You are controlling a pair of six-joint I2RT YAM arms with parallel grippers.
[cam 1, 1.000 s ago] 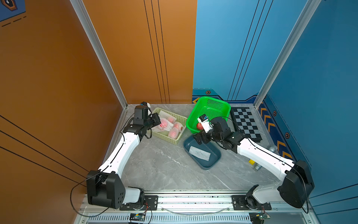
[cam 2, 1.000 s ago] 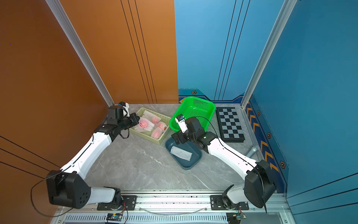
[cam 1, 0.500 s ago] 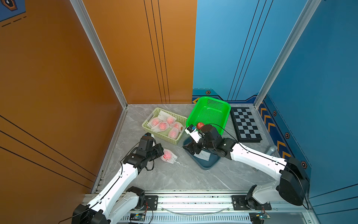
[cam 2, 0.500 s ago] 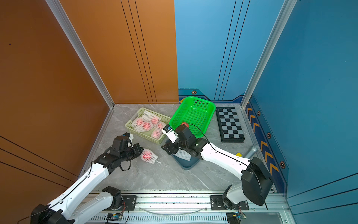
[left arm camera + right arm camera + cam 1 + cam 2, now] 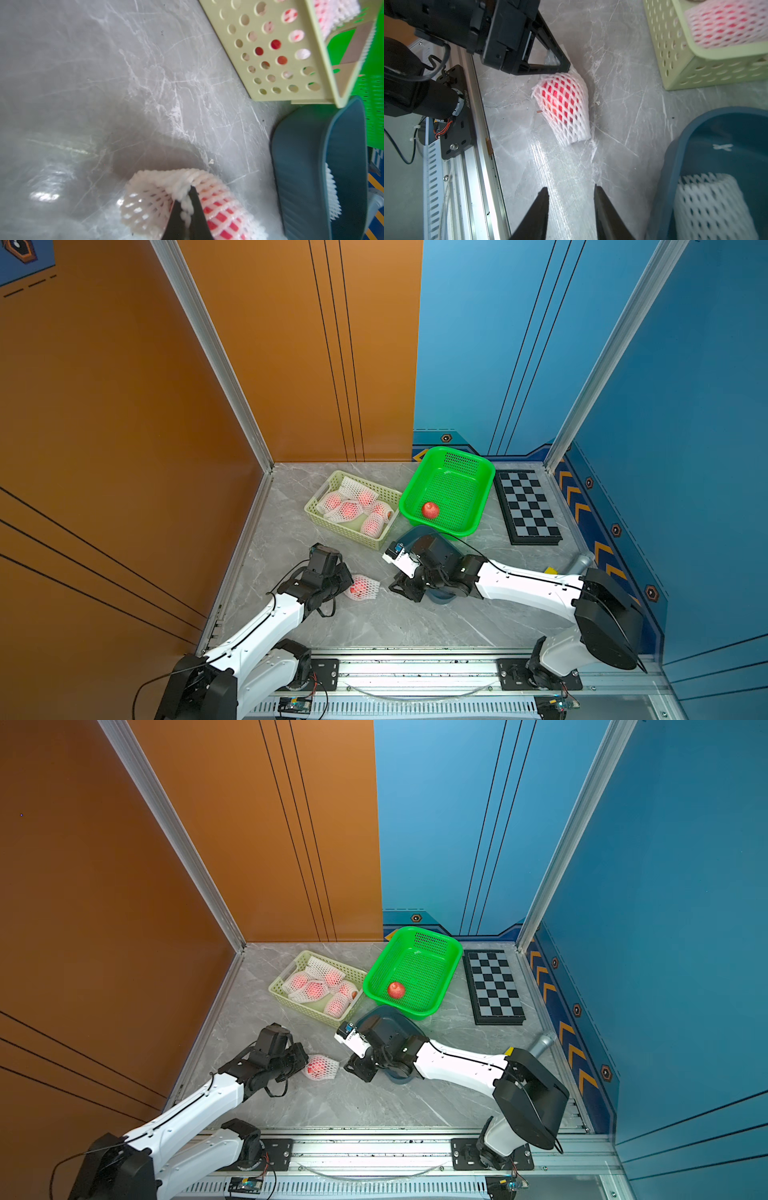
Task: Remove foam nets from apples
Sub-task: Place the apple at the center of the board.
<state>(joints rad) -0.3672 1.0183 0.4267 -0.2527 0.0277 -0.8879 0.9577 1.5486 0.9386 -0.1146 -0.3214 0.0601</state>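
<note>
Pinching the net point(image 5: 572, 116) with my left gripper point(image 5: 186, 196), my right gripper point(image 5: 571, 190) part-open and empty, I fear the apple point(image 5: 550, 94) drags along if foam snags.

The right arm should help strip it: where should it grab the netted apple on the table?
Likely across the apple where it bulges near the open end of the net, coming from that end, opposite the left gripper, which pinches the other end. The right gripper faces it, jaws apart.

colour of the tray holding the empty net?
Dark blue-grey tray, clearest in the right wrist view.
</note>
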